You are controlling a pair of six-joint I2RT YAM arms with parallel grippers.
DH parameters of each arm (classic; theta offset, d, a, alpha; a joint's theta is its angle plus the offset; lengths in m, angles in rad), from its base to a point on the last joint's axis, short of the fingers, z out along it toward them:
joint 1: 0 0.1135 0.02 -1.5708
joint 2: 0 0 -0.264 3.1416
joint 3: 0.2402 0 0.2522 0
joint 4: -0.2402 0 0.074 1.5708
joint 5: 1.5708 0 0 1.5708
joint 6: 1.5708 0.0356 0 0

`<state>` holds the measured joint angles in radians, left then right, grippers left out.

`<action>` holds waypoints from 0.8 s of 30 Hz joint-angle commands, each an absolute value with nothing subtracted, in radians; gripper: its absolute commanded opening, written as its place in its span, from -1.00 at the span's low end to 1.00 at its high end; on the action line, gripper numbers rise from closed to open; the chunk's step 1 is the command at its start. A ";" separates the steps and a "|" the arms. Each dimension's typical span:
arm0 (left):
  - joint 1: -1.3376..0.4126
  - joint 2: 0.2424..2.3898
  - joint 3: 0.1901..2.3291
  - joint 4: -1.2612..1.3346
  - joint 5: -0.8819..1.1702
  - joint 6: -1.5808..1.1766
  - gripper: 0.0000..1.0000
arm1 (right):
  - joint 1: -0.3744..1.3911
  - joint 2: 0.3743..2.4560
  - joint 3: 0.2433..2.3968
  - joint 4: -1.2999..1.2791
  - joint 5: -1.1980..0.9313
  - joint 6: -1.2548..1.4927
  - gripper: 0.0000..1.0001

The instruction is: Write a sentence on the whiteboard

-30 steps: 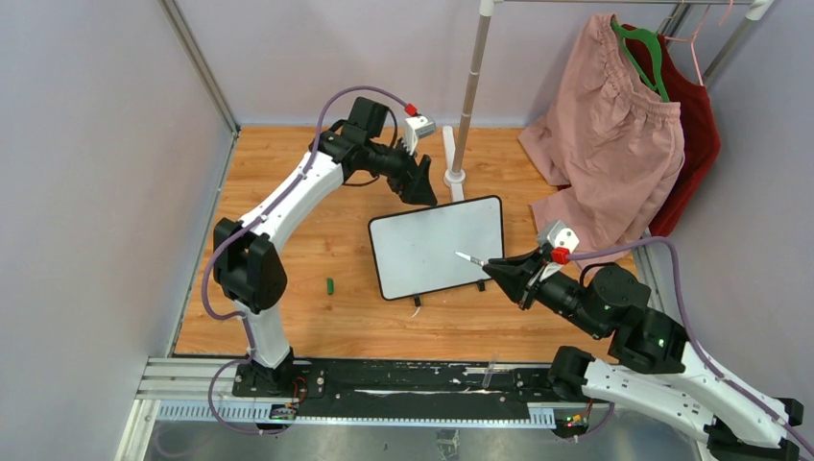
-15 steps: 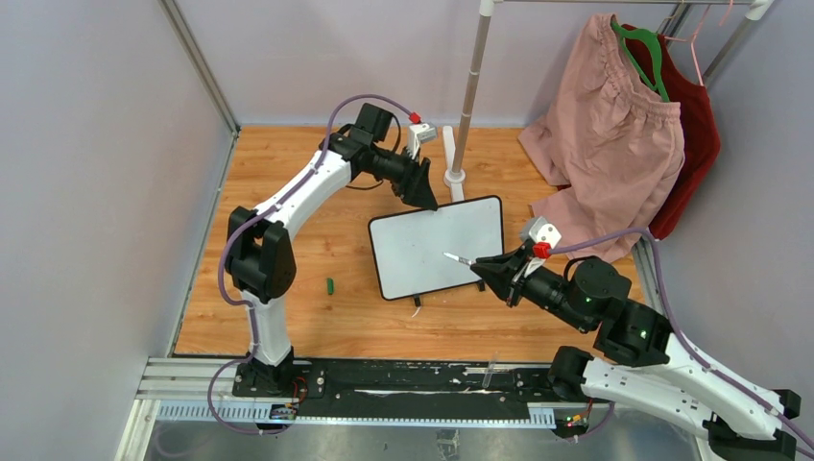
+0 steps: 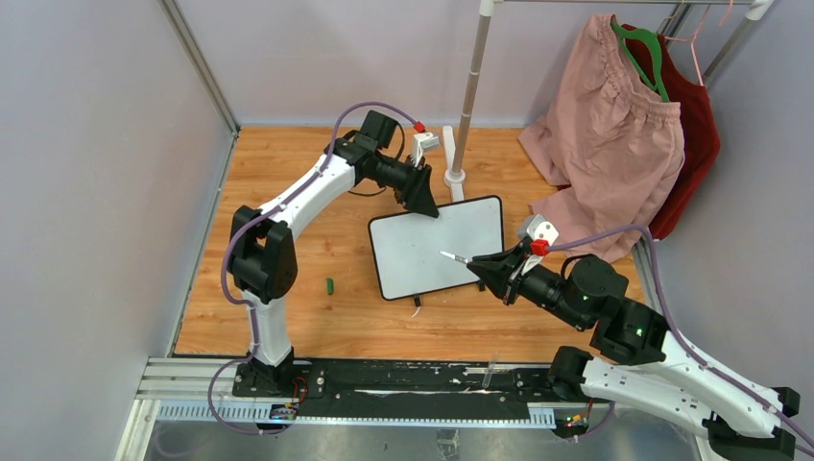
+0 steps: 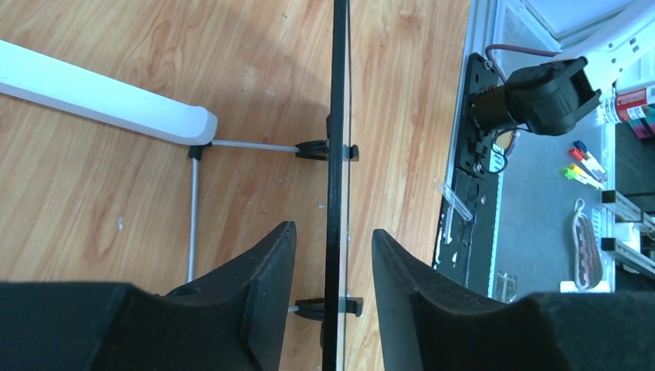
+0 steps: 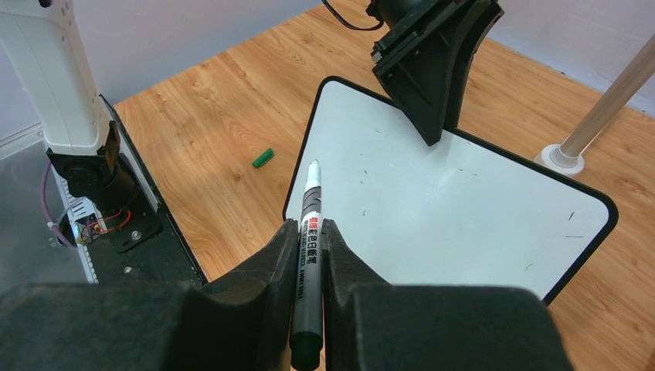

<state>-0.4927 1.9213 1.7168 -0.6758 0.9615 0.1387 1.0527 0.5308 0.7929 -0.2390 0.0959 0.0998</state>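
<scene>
Both grippers are busy: your left gripper (image 4: 334,236) straddles the black-framed rectangular whiteboard's (image 3: 432,252) far edge, jaws apart; your right gripper (image 5: 309,226) pinches a grey-and-white marker pen (image 5: 312,189).

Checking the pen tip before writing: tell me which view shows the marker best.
Right wrist: the marker fills the foreground, label and tip clear, pinched in the right claw. Top external shows only a thin sliver. Left wrist doesn't show it.
</scene>
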 commanded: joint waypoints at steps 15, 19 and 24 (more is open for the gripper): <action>-0.509 1.925 1.689 -0.663 1.013 0.161 -0.47 | 1.058 0.524 0.776 -0.193 0.086 0.127 -1.00; -0.509 1.925 1.690 -0.657 1.013 0.154 -0.58 | 1.058 0.525 0.771 -0.190 0.086 0.128 -1.00; -0.509 1.927 1.690 -0.655 1.016 0.157 -0.72 | 1.058 0.526 0.773 -0.187 0.084 0.128 -1.00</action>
<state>-0.5034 1.9217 1.6913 -0.6746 0.9867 0.1497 1.0531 0.5308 0.7753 -0.2241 0.0944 0.1158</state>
